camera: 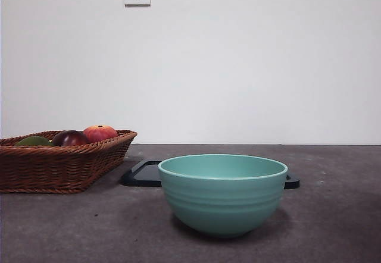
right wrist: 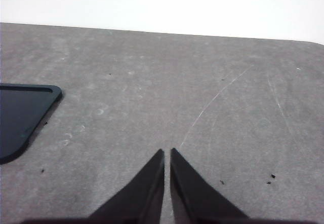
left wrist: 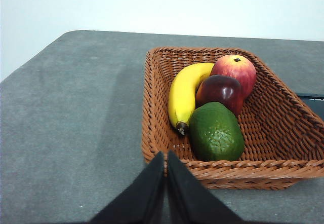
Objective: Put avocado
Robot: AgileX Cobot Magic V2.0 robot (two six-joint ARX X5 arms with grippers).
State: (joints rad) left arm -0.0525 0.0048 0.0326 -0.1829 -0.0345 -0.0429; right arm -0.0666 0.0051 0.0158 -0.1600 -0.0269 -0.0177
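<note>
The grey table [camera: 333, 203] stretched across every view, scuffed and faintly scratched under the right arm's camera. A brown wicker basket [camera: 59, 168] sat at the left of the front view, and the left wrist camera looked down into it [left wrist: 162, 127]. A teal ribbed bowl [camera: 222, 193] stood near the front camera, right of the basket and apart from it. Behind the bowl lay a flat black tray [camera: 140, 174], its ends showing on both sides of the bowl; one rounded corner of it [right wrist: 20, 117] also appeared in the right wrist view.

Inside the basket a yellow banana [left wrist: 183, 95] lay along one wall. Beside it the avocado [left wrist: 216, 133], dark green and pebbled, rested at the basket's corner closest to the left gripper, touching the banana's stem end and a dark red-purple fruit [left wrist: 220, 92]. From the front only a sliver of the avocado [camera: 33, 141] rose above the rim. A red-orange peach-like fruit [left wrist: 235, 71] sat beyond the purple one.

The left gripper [left wrist: 165, 155] hung just outside the basket's near rim, its jaws pressed together on nothing. The right gripper [right wrist: 167, 153] hovered over bare table, jaws likewise clenched and empty.
</note>
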